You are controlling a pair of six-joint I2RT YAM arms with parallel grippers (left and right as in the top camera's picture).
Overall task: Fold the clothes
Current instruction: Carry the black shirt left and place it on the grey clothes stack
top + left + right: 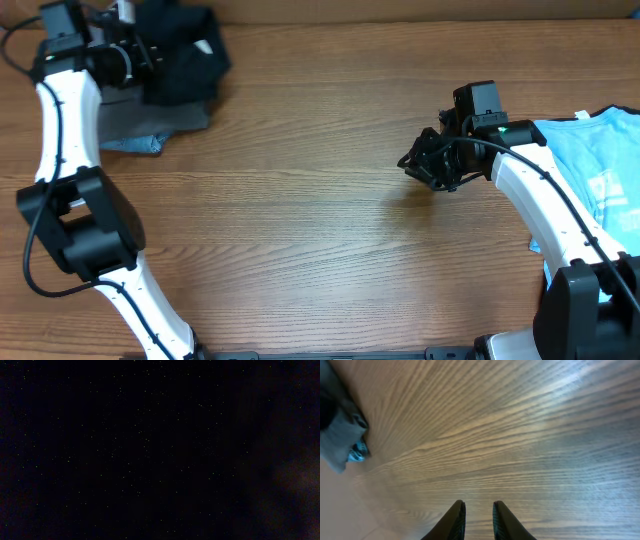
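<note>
The black T-shirt is held up bunched over the table's far left corner, its white neck label showing. My left gripper holds it by its left side; its jaws are hidden and the left wrist view is fully dark. The light blue white-printed T-shirt lies at the right edge, partly under my right arm. My right gripper hovers over bare wood to the left of it. In the right wrist view its jaws are nearly closed, with a narrow gap and nothing between them.
Grey trousers lie under and in front of the black T-shirt, with a bluish edge poking out; they also show in the right wrist view. The wooden table spans the view.
</note>
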